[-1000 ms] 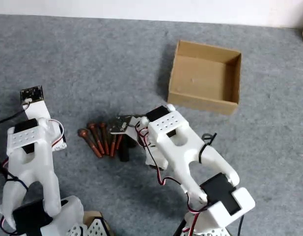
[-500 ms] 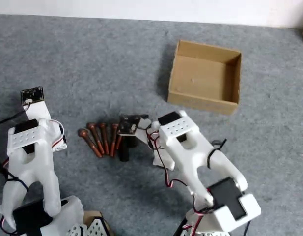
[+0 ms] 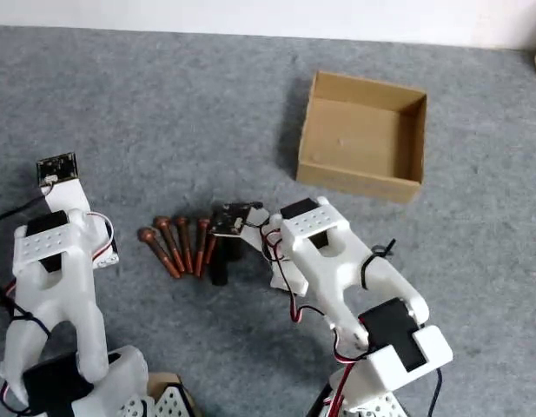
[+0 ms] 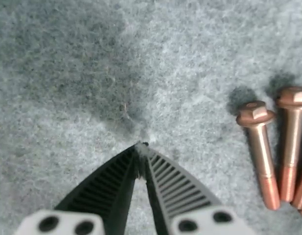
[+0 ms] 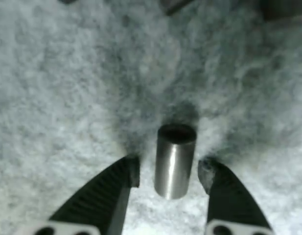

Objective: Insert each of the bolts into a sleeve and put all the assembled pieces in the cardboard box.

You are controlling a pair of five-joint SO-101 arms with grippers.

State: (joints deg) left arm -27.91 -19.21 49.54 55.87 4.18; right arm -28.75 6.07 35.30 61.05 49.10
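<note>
My right gripper [image 5: 169, 172] is partly open, its two ribbed black jaws standing one on each side of a short steel-grey sleeve [image 5: 175, 154]. A sliver of grey carpet [image 5: 53, 98] shows between the sleeve and each jaw, so I have it straddled but not pinched. The sleeve's dark hollow end points away from my wrist. It seems to lie flat on the carpet, though from this angle I cannot be sure it is not tilted. In the high view that same gripper sits low on the carpet, just beside the end of the row of bolts [image 3: 181, 246], near the middle of the table.

My left gripper [image 4: 142, 151] is closed, jaw tips pressed together with nothing between them, pointing down close over the carpet. Two of the copper-coloured flange bolts lie near it, off to one side and apart from my tips, with their heads away from my wrist.

The bolts lie side by side between my two arms, shanks nearly touching. The cardboard box [image 3: 354, 181] stands open-topped, well apart from them, beyond my right arm [image 3: 328, 261] toward the far side of the table
</note>
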